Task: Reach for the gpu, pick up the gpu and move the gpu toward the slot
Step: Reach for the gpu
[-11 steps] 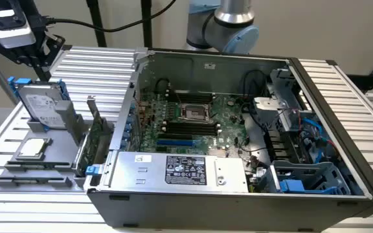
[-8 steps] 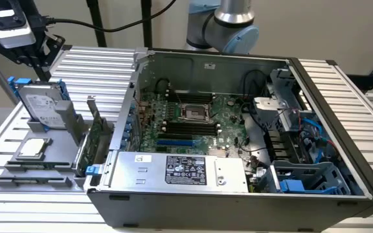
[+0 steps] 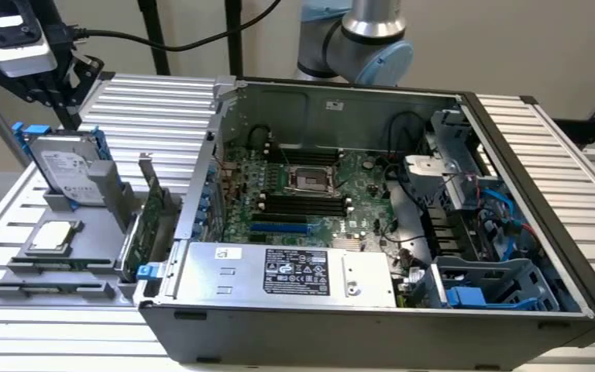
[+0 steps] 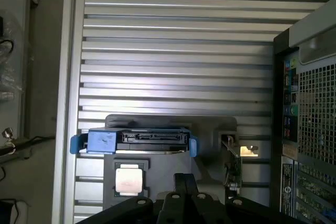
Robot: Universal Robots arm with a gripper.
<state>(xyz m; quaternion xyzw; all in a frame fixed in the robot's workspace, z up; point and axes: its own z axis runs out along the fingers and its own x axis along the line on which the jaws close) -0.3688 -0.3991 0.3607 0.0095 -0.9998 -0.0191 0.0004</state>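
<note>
The gpu (image 3: 154, 211) is a thin green card standing on edge in a grey holder (image 3: 60, 288), just outside the computer case's wall. Its silver bracket (image 3: 145, 167) sticks up at the far end. In the wrist view the gpu (image 4: 234, 167) shows edge-on beside the hard drive. My gripper (image 3: 67, 116) hangs high at the exterior view's far left, above and behind the hard drive, well apart from the gpu. Its fingers (image 4: 185, 183) meet in the middle, shut on nothing. A blue slot (image 3: 276, 229) lies on the motherboard inside the case.
A silver hard drive (image 3: 65, 167) in a blue caddy (image 4: 100, 141) stands in the holder, with a square CPU chip (image 3: 52, 236) in front of it. The open computer case (image 3: 380, 325) takes up the slatted table's (image 3: 153, 101) middle, power supply (image 3: 287, 271) at its front.
</note>
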